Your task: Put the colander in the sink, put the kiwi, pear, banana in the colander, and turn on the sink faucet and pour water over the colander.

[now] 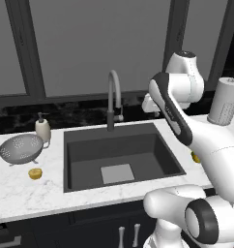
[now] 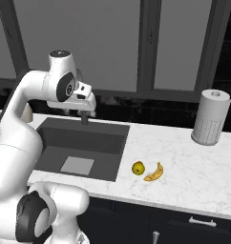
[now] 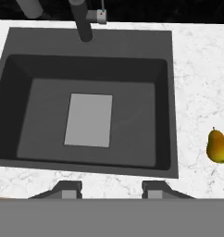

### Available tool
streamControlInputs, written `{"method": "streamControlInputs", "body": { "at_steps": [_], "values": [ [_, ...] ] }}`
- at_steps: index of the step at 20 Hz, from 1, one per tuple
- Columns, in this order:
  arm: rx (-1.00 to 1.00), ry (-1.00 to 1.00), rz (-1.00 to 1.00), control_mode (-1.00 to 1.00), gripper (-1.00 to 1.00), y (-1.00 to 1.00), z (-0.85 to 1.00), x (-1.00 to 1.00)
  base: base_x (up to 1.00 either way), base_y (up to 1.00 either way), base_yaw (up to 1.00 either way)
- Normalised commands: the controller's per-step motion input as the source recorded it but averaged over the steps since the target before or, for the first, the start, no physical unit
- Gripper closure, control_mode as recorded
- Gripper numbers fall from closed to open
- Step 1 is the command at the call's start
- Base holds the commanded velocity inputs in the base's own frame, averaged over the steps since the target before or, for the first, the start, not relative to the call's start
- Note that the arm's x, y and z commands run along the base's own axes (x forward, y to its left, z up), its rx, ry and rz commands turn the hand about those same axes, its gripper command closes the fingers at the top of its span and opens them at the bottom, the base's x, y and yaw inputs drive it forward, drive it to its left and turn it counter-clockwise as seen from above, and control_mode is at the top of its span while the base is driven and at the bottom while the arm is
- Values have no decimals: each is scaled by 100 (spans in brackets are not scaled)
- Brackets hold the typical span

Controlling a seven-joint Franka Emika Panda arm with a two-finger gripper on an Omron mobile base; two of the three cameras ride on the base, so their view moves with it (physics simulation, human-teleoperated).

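Observation:
The silver colander (image 1: pixel 22 147) stands upright on the counter left of the sink (image 1: pixel 73 160), with the small orange-yellow kiwi (image 1: pixel 35 173) just in front of it. On the counter right of the sink (image 2: pixel 50 143) lie the pear (image 2: pixel 138 167) and the banana (image 2: pixel 154 173), side by side. My gripper (image 2: pixel 84 117) hangs open and holds nothing, pointing down over the basin's front half. In the hand view its fingertips (image 3: pixel 67 189) frame the sink (image 3: pixel 21 74) below, with the pear (image 3: pixel 219 146) at the right edge. The faucet (image 1: pixel 113 99) rises behind the basin; no water runs.
A white soap pump bottle (image 1: pixel 42 128) stands behind the colander. A paper towel roll (image 2: pixel 211 116) stands at the back right of the counter. A lighter grey plate (image 1: pixel 117 173) lies on the sink floor. Dark windows back the counter.

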Motion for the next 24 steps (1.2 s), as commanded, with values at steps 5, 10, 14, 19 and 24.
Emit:
{"method": "streamControlInputs", "body": {
  "at_steps": [5,10,14,19,24],
  "values": [
    [0,-11,0,-100,-100,17,0,-34,0,0,0],
    [0,-10,0,-100,-100,66,0,-46,0,0,0],
    [0,0,0,-100,-100,67,0,-41,0,0,0],
    [0,4,0,-100,-100,55,0,-53,0,0,0],
    [0,1,0,-100,-100,79,-3,-32,0,0,0]
  ]
}}
